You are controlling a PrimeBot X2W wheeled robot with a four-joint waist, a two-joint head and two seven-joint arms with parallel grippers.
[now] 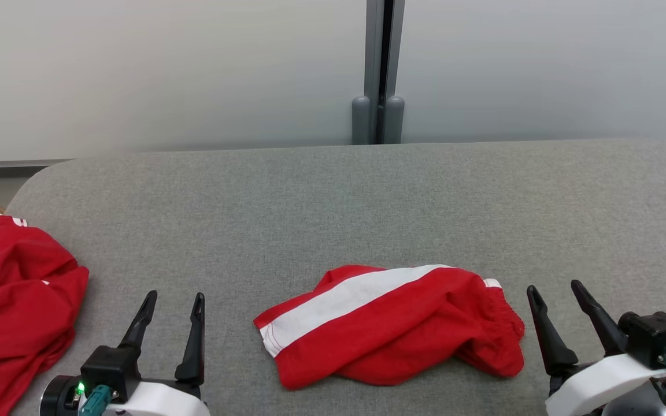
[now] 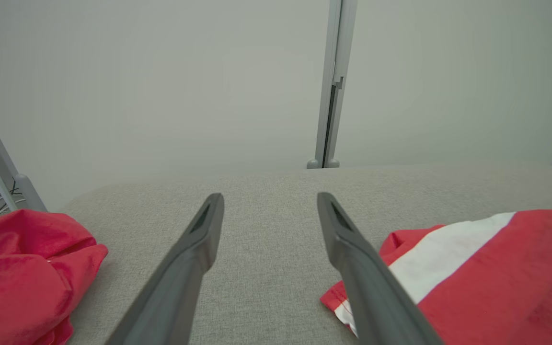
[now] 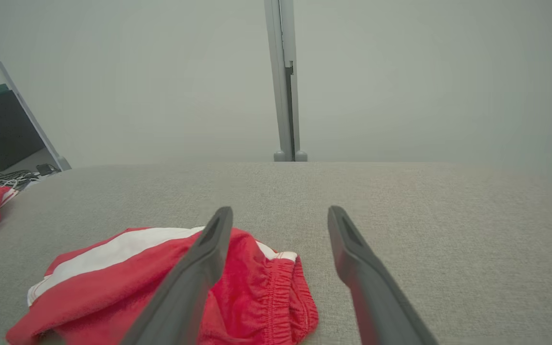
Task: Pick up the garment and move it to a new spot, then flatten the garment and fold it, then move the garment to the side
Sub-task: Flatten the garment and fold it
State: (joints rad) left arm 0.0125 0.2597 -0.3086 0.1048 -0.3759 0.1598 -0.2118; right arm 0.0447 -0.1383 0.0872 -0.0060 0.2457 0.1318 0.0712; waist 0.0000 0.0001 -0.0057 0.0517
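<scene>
Red garment (image 1: 391,323) lies crumpled at the head view's lower centre, between left gripper (image 1: 174,296) and right gripper (image 1: 554,287), both spread apart and empty. Pickup looks unstarted; next, the right gripper alone must pinch it.

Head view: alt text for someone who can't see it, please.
A crumpled red fabric garment with a white stripe lies on a grey upholstered surface between the left gripper and right gripper, jaws open. Another red cloth heap sits left.

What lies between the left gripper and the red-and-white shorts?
Nothing but bare grey surface lies between the left gripper and the shorts; the head view shows it.
</scene>
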